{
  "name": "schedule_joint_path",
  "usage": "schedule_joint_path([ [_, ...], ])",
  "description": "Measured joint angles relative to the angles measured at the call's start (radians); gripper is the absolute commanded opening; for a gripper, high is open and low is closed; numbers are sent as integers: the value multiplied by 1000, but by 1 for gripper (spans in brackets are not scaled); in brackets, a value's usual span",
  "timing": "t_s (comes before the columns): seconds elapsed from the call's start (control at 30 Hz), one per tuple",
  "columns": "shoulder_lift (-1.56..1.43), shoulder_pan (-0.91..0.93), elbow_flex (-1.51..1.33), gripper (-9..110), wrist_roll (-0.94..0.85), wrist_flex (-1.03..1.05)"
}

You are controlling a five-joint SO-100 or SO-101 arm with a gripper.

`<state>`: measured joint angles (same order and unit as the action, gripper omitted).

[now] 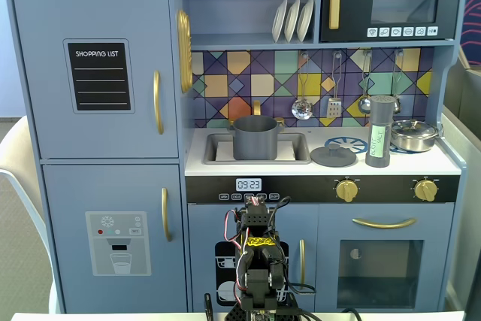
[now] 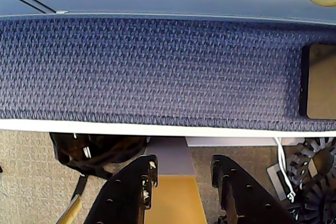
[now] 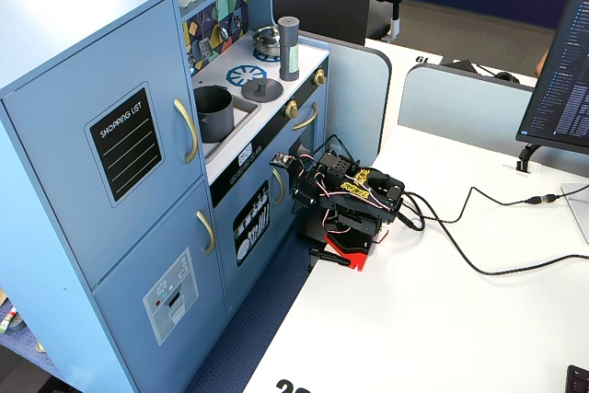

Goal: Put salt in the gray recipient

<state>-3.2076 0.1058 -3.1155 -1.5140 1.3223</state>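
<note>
The salt shaker [image 1: 379, 131], a tall grey cylinder with a green label, stands upright on the toy kitchen's counter to the right of the sink; it also shows in the other fixed view [image 3: 289, 48]. The grey pot [image 1: 255, 137] sits in the sink, without its lid, and is also seen from the side [image 3: 213, 112]. My arm [image 1: 259, 261] is folded low on the white table in front of the kitchen [image 3: 354, 204], far below both. My gripper [image 2: 184, 163] is open and empty, its jaws apart over a yellow and grey surface.
The pot's grey lid [image 1: 333, 156] lies on the counter between sink and shaker. A small steel pan [image 1: 414, 134] sits at the counter's right end. Utensils hang on the back wall. A blue woven surface [image 2: 157, 72] crosses the wrist view. Cables trail on the table [image 3: 479, 227].
</note>
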Motion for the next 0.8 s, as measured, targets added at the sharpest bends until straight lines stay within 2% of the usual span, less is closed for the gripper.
schedule_joint_path([
  [0.6, 0, -17, 5, 0, 20, 11],
  [0.8, 143, 75, 221, 0, -2, 17],
])
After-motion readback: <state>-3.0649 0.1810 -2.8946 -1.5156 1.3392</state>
